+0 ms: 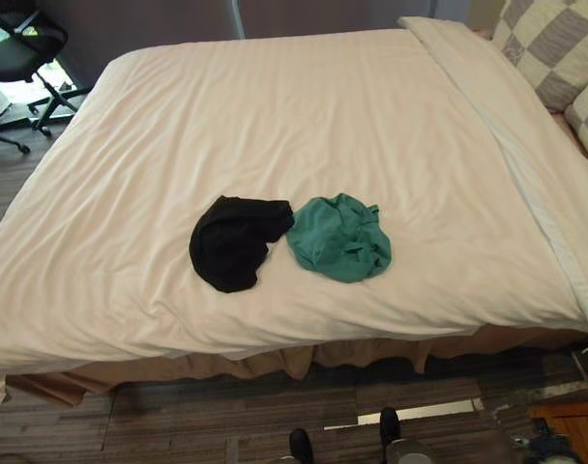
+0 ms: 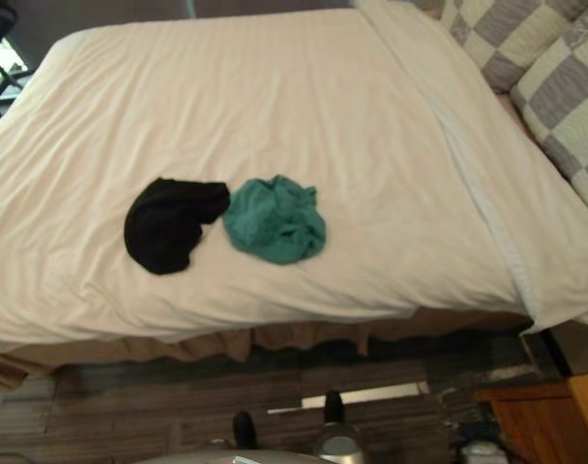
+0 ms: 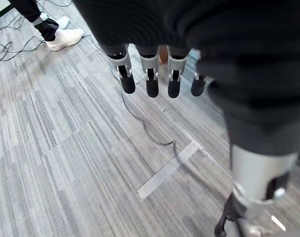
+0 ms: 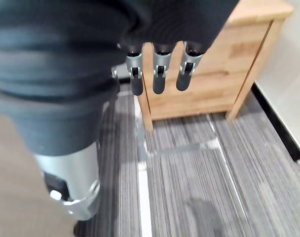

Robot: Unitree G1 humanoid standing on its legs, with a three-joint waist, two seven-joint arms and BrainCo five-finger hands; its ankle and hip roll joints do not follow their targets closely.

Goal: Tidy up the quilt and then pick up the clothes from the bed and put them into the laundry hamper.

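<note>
A cream quilt (image 1: pixel 275 126) lies spread flat over the bed, reaching its front edge. On it, near the front middle, sit two crumpled garments side by side and touching: a black one (image 1: pixel 232 242) on the left and a teal green one (image 1: pixel 339 238) on the right. My left hand (image 3: pixel 149 74) hangs over the grey floor, its fingers straight and holding nothing. My right hand (image 4: pixel 157 69) hangs beside a wooden cabinet, fingers straight and empty too.
Checked pillows (image 1: pixel 555 48) lie at the bed's right end. A black office chair (image 1: pixel 23 58) stands past the far left corner. A wooden cabinet (image 4: pixel 229 64) stands on the floor to my right. A person's white shoes (image 3: pixel 61 37) show on the floor behind my left hand.
</note>
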